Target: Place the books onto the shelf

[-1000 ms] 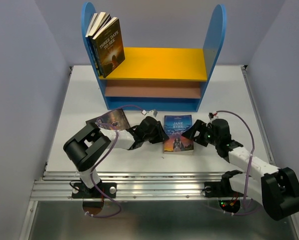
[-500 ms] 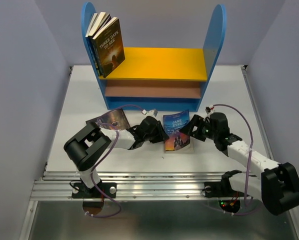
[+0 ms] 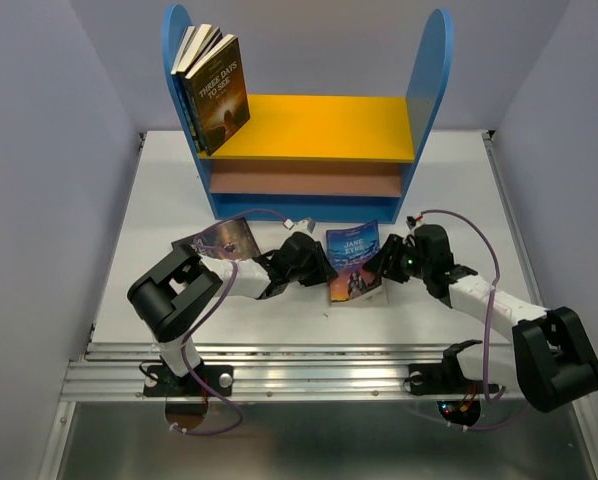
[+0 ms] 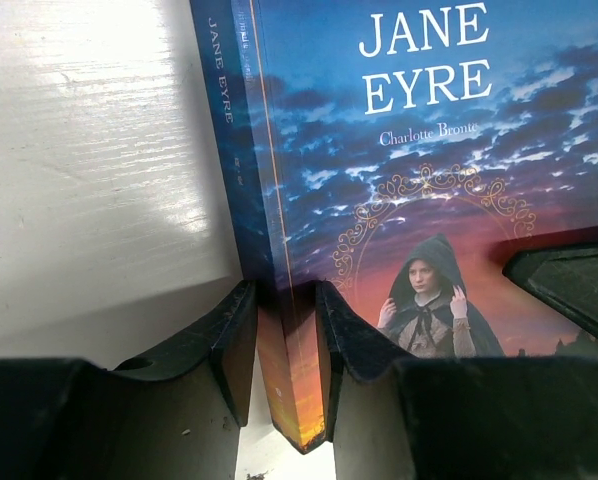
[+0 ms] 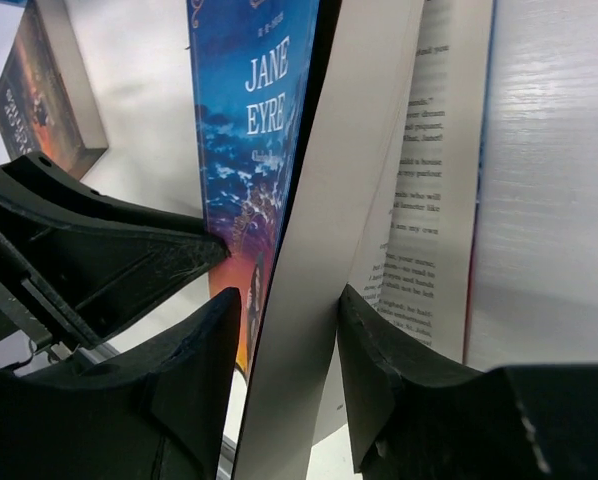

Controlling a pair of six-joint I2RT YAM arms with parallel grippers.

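Note:
The Jane Eyre book (image 3: 353, 262) is tipped up on the table in front of the shelf (image 3: 309, 125). My left gripper (image 3: 324, 272) is shut on the lower end of its spine (image 4: 279, 340), a finger on each side. My right gripper (image 3: 381, 264) is closing over the book's free edge, around the front cover (image 5: 249, 150) and a block of pages (image 5: 329, 220). The remaining pages and back cover fan out beyond the right finger (image 5: 379, 370). Several books (image 3: 215, 95) lean against the left panel on the shelf's yellow board. Another book (image 3: 219, 238) lies on the table to the left.
The book lying on the table (image 5: 39, 100) is just behind my left arm's forearm. The shelf's brown lower board (image 3: 299, 178) stands right behind both grippers. The table's metal rail (image 3: 309, 360) runs along the near edge.
My right gripper has slid left onto the book's free edge and its jaws have narrowed onto it. That edge has risen off the table. The left arm has stayed put.

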